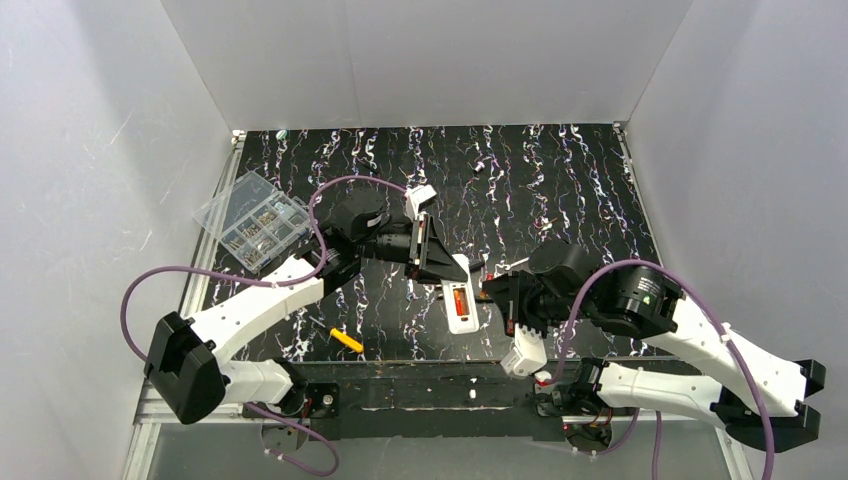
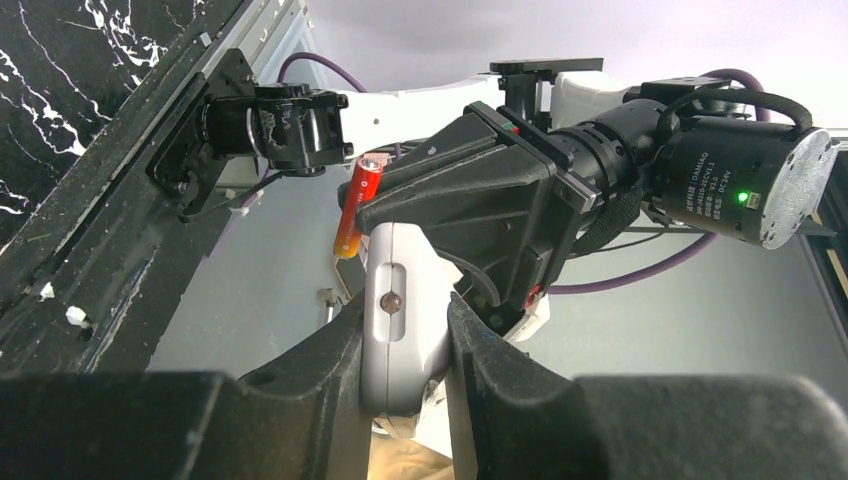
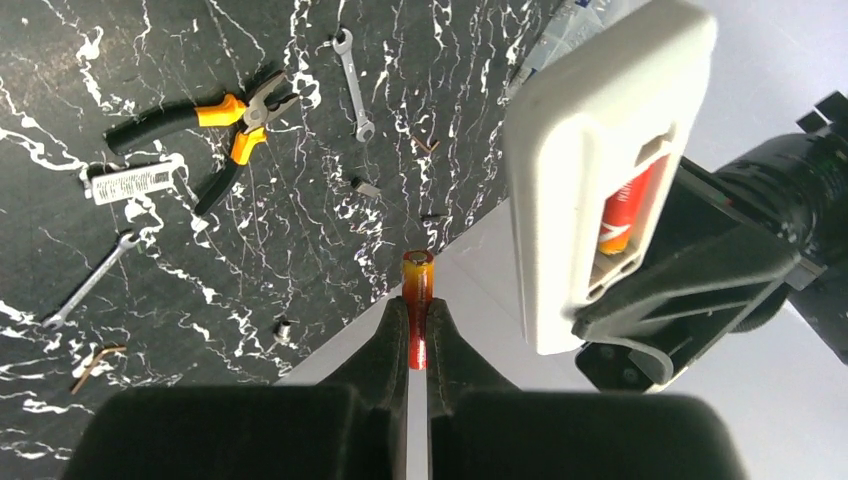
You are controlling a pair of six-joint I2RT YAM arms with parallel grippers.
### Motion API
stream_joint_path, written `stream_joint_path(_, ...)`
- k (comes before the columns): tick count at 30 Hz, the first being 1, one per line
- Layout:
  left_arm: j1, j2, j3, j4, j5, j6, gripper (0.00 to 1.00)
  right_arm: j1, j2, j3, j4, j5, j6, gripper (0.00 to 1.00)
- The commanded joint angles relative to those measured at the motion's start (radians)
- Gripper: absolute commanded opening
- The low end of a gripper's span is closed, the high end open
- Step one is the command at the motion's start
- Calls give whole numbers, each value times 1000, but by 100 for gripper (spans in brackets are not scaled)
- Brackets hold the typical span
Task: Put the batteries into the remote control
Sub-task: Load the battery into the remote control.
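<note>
Pinching one battery, the right pincer hides its lower half.

Built as two arms, left arm and right arm, in white plastic shells with black joint housings and black base blocks. Wired with purple cable looping loose beside the links. Fitted at the wrist with a black cylindrical motor, silver-capped, white-lettered, lit by a small green lamp. Tipped with matt black, wedge-shaped jaws.
</note>
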Motion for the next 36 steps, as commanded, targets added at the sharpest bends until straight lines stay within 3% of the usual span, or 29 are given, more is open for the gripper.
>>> stream_joint_path(1,-7,-59,-11,-3,34,39,0,21,4,55,-20,75,-95,1)
stream_joint_path(10,-8,-61,-47,-5,-3,63,0,56,43,103,5,210,-231,1)
stream_joint_path(21,-7,-91,-103,30,-169,56,0,121,111,156,-3,211,-266,1)
stream_joint_path(36,-7,-72,-89,65,-126,20,0,187,141,118,-57,229,-276,1)
